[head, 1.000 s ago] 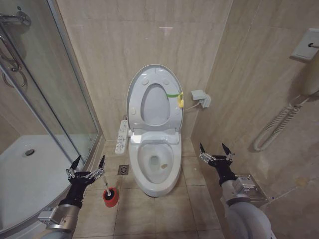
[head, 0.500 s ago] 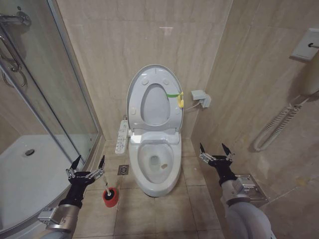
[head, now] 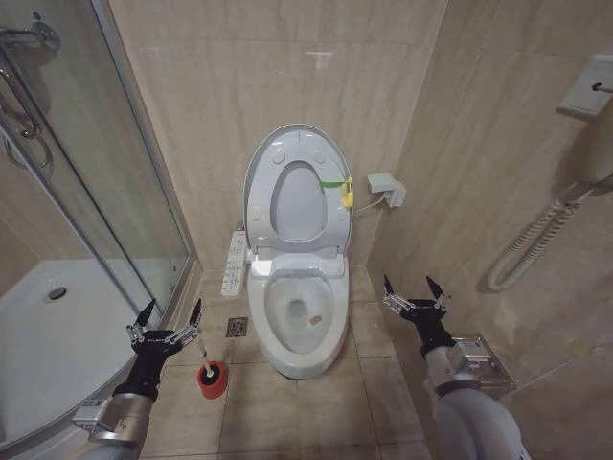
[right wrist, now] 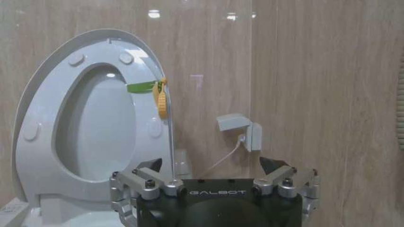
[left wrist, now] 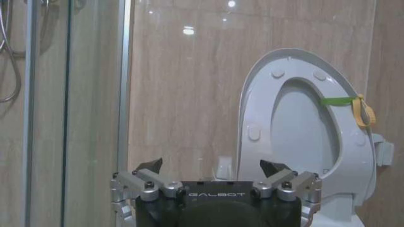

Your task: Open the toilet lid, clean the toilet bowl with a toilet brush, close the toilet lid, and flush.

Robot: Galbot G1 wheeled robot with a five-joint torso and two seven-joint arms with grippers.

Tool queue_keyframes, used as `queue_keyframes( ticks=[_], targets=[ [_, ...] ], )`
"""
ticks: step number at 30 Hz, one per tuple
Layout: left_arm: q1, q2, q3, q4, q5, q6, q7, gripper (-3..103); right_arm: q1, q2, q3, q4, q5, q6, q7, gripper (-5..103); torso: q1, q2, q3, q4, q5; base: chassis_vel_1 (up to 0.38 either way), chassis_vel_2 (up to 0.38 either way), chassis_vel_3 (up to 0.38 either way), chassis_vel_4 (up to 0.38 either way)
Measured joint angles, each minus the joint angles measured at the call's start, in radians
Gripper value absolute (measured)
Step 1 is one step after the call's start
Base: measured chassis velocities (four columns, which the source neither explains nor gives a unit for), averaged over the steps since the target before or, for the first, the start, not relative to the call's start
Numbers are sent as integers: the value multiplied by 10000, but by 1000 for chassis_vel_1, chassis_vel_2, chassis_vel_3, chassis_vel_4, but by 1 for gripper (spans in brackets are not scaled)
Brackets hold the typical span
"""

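Note:
The toilet lid [head: 261,165] stands upright against the back wall together with the seat ring, a green strap and yellow ring [head: 346,192] at its right edge. Below it the white toilet bowl [head: 299,311] lies uncovered, with the button panel [head: 234,262] along its left side. The toilet brush [head: 203,361] stands in its red cup holder [head: 213,380] on the floor left of the bowl. My left gripper [head: 170,315] hovers open just above and left of the brush handle. My right gripper [head: 414,288] hangs open to the right of the bowl. The lid [left wrist: 256,118] [right wrist: 38,113] shows in both wrist views.
A glass shower enclosure [head: 105,172] and white shower tray [head: 57,335] fill the left. A floor drain [head: 237,327] sits beside the bowl. A wall socket [head: 385,188] and a coiled hose [head: 532,244] are on the right wall, a metal fixture lower down on it.

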Motion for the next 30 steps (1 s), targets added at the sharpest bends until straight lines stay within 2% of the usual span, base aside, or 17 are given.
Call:
queue_keyframes(
  ticks=[30],
  targets=[
    [0,0,0,0,0,0,0,100,0,0,0,-4,-2,0,0,100,0,-2,0,0,0,0,0,0,0]
  ],
)
